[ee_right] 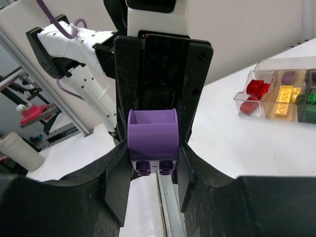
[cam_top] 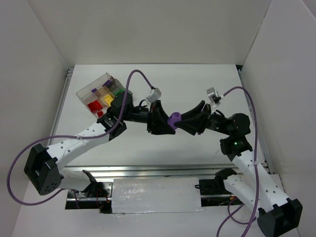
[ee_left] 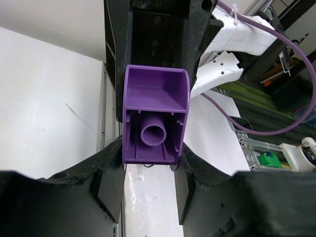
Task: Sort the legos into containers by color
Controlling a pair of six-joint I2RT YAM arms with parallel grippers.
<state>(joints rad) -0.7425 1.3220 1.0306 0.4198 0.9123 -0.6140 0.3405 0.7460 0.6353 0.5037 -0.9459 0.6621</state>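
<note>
Mid-surface, raised off the white surface: one purple brick, pinched from both sides. The two arms meet nose to nose over the middle of the surface, left arm reaching in from the left, right arm from the right.

Right jaws: closed on the purple brick. In the right wrist view both pads press its flanks, and two studs show at the near end.

Left jaws: also closed against the same brick. In the left wrist view the pads sit tight on its lower sides. The hollow underside with a round tube faces that camera, and the opposite jaws stand directly behind it.

The brick touches nothing but the two sets of jaws. It hangs to the right of the tray, apart from it.

Tray: clear plastic with small compartments, at the back left of the surface, turned at an angle to the edges. The left arm's forearm crosses just in front of it.

Contents seen from the right wrist view:
- red bricks in the clear end compartment
- yellow brick in the tan compartment beside it
- a small purple piece in the compartment behind the yellow
- green brick in the dark compartment at the frame edge, only partly visible

A purple cable loops over the left wrist.
</note>
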